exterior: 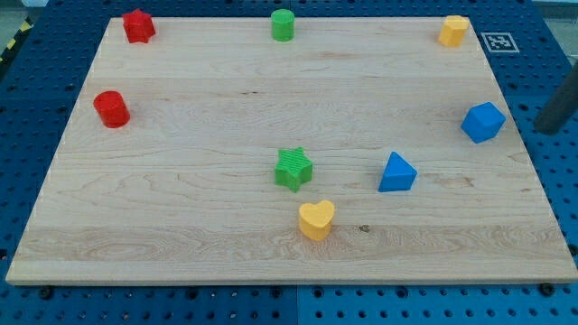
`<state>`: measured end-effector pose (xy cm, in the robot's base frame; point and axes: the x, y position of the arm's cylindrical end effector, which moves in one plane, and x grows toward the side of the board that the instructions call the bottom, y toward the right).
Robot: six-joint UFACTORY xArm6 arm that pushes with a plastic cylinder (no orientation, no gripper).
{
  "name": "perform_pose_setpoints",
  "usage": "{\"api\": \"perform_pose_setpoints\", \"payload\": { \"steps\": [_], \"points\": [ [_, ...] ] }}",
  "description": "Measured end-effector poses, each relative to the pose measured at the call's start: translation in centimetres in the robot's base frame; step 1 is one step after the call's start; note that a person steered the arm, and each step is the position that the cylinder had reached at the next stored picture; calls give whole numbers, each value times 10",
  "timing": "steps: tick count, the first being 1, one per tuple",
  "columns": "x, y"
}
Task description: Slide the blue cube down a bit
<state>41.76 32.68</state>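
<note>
The blue cube point(483, 122) sits near the board's right edge, at mid height. My rod enters from the view's right edge, and my tip point(545, 129) is off the board, to the right of the blue cube with a gap between them. The tip touches no block.
A blue triangle point(396, 173), a green star point(293, 169) and a yellow heart point(316, 219) lie in the lower middle. A red cylinder point(112, 108) is at the left. A red block point(138, 25), a green cylinder point(283, 24) and a yellow block point(453, 30) line the top edge.
</note>
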Motion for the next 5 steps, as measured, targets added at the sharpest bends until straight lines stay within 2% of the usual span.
{"api": "perform_pose_setpoints", "payload": {
  "steps": [1, 5],
  "points": [
    [-22, -24],
    [-9, -97]
  ]
}}
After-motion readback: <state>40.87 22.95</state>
